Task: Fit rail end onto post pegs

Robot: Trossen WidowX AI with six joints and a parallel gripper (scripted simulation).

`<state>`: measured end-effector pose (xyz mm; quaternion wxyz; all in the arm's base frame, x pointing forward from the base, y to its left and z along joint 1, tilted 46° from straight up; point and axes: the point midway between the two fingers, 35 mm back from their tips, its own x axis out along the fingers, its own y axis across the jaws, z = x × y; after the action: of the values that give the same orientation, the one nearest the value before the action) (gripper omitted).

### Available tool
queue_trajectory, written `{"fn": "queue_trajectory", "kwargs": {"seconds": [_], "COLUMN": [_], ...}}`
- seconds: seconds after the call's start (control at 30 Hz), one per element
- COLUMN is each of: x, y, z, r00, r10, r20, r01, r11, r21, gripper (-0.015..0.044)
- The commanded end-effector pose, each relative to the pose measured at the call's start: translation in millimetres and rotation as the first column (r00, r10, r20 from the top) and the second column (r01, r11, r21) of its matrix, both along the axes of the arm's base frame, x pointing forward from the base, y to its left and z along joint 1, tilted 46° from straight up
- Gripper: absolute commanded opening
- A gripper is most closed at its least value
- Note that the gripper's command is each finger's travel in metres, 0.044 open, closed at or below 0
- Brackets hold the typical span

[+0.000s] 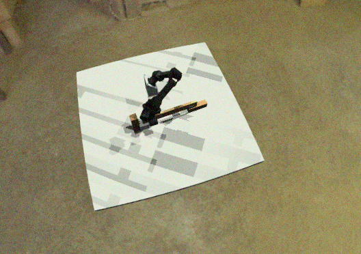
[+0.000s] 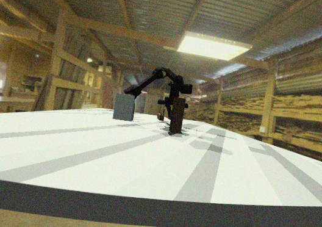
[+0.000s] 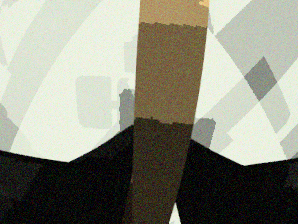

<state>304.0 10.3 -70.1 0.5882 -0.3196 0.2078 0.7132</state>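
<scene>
The wooden rail (image 1: pixel 178 109) (image 3: pixel 170 75) runs from the low footboard block (image 1: pixel 203 104) (image 2: pixel 160 116) toward the short post (image 1: pixel 135 123) (image 2: pixel 177 116). My gripper (image 1: pixel 152 120) (image 3: pixel 150 132) is shut on the rail near its post end, with a finger on each side. In the top view the rail's shadow lies apart from it, so this part appears raised off the table. The far end appears to rest at the footboard block; the bracket is too small to make out. The rail's near end, the pegs and any gap at the post are hidden or too small to tell.
The arm reaches over the white table (image 1: pixel 219 130) (image 2: pixel 91 174) from behind the rail. A grey block (image 2: pixel 123 107) stands at the arm's base in the exterior view. The post stands just beyond the gripper. Patchy shadows cross the table top.
</scene>
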Motion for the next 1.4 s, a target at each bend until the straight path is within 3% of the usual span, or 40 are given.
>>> {"fn": "queue_trajectory", "kwargs": {"seconds": [0.0, 1.37], "x": [2.1, 4.8], "y": [-3.9, -12.3], "z": [-0.4, -9.1], "r00": [1.0, 1.0], "r10": [-0.003, -0.003], "r20": [0.006, 0.006], "r01": [0.003, 0.003], "r11": [1.0, 1.0], "r21": [-0.004, -0.004], "gripper": [0.0, 0.0]}}
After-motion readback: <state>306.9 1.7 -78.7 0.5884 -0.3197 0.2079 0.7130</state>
